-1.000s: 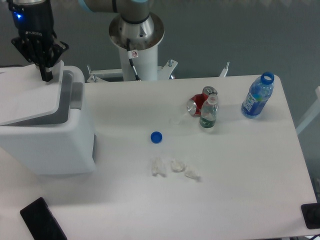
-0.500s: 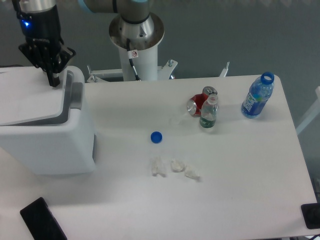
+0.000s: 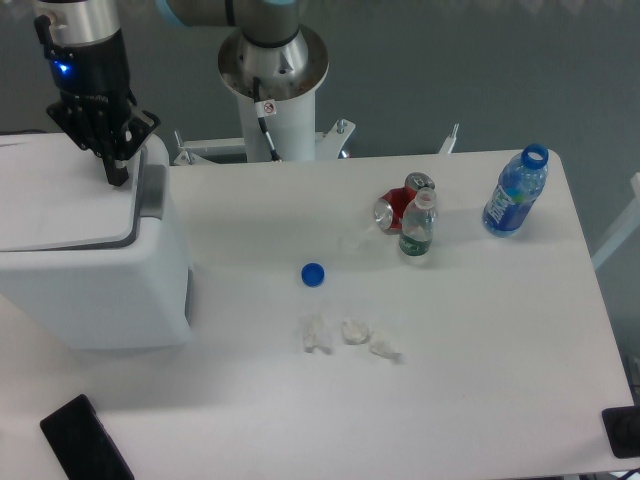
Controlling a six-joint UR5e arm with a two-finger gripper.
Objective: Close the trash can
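- Lid (image 3: 55, 195) now lies nearly flat on the trash can (image 3: 95, 285); a second ago it sat tilted, with a dark gap showing under its right edge. Gap is almost gone.
- Gripper (image 3: 116, 172) has shifted right and down, tips now at the lid's free edge, by the grey strip (image 3: 152, 190).
- Fingers look pressed close together, pinching nothing.
- Trash can stands at the left end of the bench (image 3: 470, 330), well apart from the bottles.
- Judgement: closing is nearly complete; a final press may remain.

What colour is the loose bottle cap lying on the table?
Blue; the bottle cap shows clearly in the fixed camera view, mid-table.
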